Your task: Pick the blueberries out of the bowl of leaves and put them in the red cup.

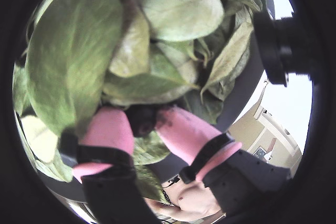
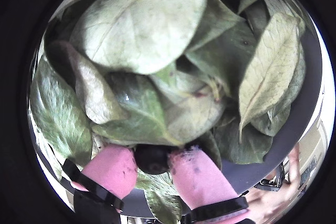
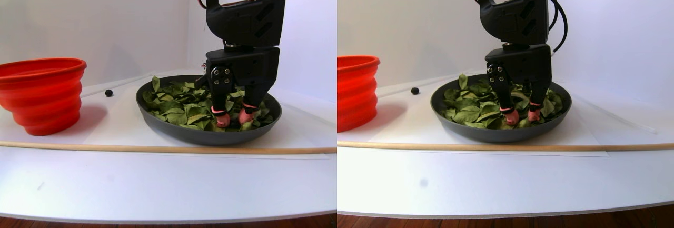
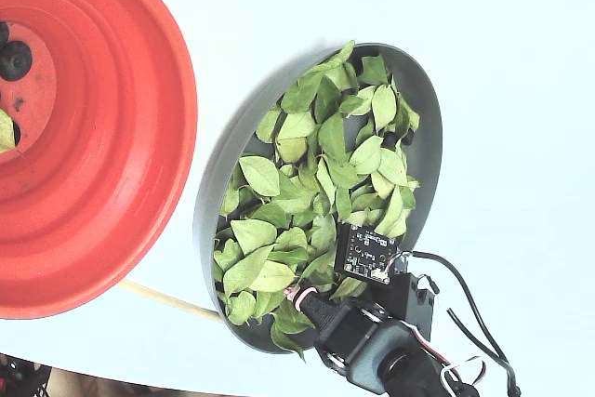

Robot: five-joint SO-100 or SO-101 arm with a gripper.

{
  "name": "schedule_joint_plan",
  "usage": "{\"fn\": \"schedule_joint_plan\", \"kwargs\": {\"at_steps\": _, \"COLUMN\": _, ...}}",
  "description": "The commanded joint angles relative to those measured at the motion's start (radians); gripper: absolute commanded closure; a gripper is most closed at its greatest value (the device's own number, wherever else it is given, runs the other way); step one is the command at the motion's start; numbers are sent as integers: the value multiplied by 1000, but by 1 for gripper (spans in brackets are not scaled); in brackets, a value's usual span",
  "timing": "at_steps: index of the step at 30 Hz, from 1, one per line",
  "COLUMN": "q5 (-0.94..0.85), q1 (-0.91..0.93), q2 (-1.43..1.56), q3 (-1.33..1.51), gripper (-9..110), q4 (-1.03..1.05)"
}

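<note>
Step in hand: picking a berry from the bowl (image 4: 420, 151). The pincer (image 2: 152, 161) is down among the leaves (image 4: 316, 183), near the bowl's rim on the side facing the counter's front edge in the stereo pair view. In both wrist views a blueberry (image 2: 152, 158) sits between the pink fingertips (image 2: 113, 169), which appear to touch it on either side. Judged as clenched on the berry, though how firm the hold is cannot be confirmed from these close fisheye views.

The red cup (image 3: 42, 93) stands well apart from the bowl, toward the counter's left edge in the stereo pair view. The fixed view shows dark berries (image 4: 14, 59) already on its bottom. One stray berry (image 3: 109, 92) lies on the counter between cup and bowl.

Next move, as a judgement: lift straight up clear of the leaves, then carry across to the cup without loosening the hold. A leaf may come up with the berry.
</note>
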Motion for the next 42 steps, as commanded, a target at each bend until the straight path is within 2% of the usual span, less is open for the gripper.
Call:
{"fn": "schedule_joint_plan", "kwargs": {"at_steps": 1, "q5": 15, "q1": -11, "q2": -5, "q3": 0, "gripper": 90, "q4": -25}}
{"fn": "schedule_joint_plan", "kwargs": {"at_steps": 25, "q5": 0, "q1": -25, "q2": 141, "q3": 48, "gripper": 90, "q4": -23}}
{"fn": "schedule_joint_plan", "kwargs": {"at_steps": 42, "q5": -5, "q1": -46, "q2": 291, "q3": 78, "gripper": 90, "q4": 84}}
